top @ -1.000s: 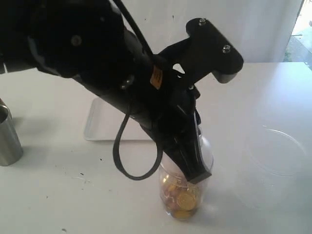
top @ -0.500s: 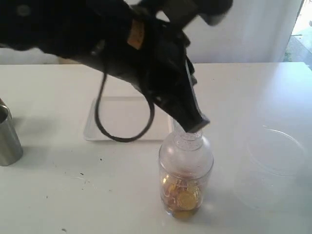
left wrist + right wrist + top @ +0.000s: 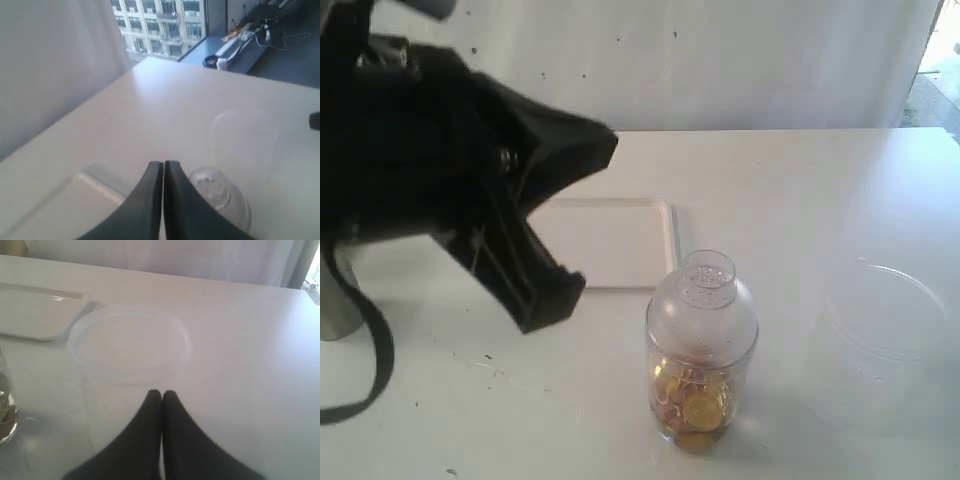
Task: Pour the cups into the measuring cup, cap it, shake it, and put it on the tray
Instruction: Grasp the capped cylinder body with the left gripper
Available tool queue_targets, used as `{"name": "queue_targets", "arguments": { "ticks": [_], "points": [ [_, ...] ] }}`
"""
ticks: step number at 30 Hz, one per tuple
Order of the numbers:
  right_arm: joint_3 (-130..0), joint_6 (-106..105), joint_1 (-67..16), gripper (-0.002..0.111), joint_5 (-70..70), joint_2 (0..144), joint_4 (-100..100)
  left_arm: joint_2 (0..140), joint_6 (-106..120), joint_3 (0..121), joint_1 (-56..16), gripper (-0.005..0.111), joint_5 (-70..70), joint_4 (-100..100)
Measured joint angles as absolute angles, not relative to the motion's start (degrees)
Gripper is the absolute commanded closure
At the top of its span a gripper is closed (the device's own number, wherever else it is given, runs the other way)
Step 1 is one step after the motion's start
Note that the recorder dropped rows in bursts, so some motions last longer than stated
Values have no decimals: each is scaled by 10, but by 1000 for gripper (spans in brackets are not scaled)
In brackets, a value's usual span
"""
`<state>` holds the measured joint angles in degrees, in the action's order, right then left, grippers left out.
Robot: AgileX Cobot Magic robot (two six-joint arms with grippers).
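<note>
Exterior: at lower centre of the frame, measuring cup (image 3: 701,372) upright on the surface, cap (image 3: 706,284) seated on top; tray (image 3: 610,240) just behind, mid-frame. Left wrist: left gripper (image 3: 163,167) pressed together, holding nothing, cap beyond it. Right wrist: right gripper (image 3: 161,396) pressed together, near a wide clear container (image 3: 130,342).

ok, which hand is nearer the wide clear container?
Right. The right hand sits just short of the wide clear container; the left hand is beyond the measuring cup from it.
</note>
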<state>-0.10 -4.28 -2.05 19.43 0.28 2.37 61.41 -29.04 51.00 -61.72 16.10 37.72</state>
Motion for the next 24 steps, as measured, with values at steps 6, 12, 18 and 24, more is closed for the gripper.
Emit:
{"name": "queue_targets", "arguments": {
  "ticks": [6, 12, 18, 24],
  "points": [
    [-1, -43, -21, 108, 194, 3, 24, 616, -315, 444, -617, 1, 166, 378],
    [-1, -43, -21, 108, 194, 3, 24, 629, -316, 408, -617, 2, 133, 387],
    [-1, -43, -21, 108, 194, 3, 24, 678, -341, 344, -617, 2, -32, 385],
    [-1, -43, -21, 108, 194, 3, 24, 758, -319, 324, -617, 2, -122, 346]
  ]
}}
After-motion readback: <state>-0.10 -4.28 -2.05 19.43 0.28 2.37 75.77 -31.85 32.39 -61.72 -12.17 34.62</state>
